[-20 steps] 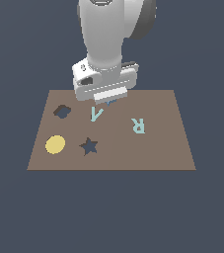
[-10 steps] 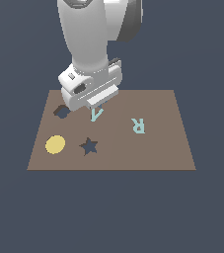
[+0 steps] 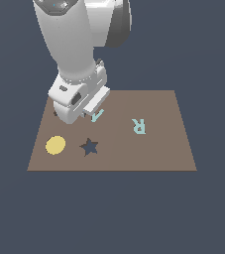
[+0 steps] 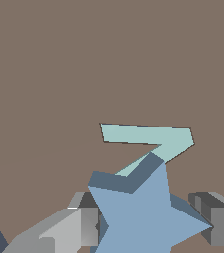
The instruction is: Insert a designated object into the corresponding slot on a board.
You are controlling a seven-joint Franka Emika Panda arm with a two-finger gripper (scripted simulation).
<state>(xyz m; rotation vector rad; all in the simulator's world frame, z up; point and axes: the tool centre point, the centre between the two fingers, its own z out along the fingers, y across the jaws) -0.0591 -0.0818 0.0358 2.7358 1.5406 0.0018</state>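
Brown and flat, the rectangular board (image 3: 158,149) lies under the white Panda arm (image 3: 74,44), which comes down from above and ends low over the board's far part, toward the exterior view's left. The pincer (image 4: 150,225) is hidden behind the wrist housing in the exterior view. In the wrist view its two grey fingers (image 4: 86,225) stand on either side of the light-blue star piece (image 4: 143,215), each touching a flank of the star. The pincer is thus narrowed around the star and holds it, clear of the brown surface.

Pale teal letter R (image 3: 139,125) lies on the board well to the pincer's side, toward the exterior view's right. Pale teal letter V (image 3: 98,116) lies just beside the pincer. In the wrist view a teal shape (image 4: 148,143) that appears to be this letter shows directly beyond the held star, partly covered by one star point. A yellow disc (image 3: 55,145) rests nearer the board's front edge than the pincer, toward the exterior view's left. The star-shaped slot (image 3: 89,147), dark navy, lies just beside the disc and in front of the pincer, apart from it and unfilled. A dark edge of another cutout (image 3: 56,113) shows at the base of the wrist housing, mostly hidden.
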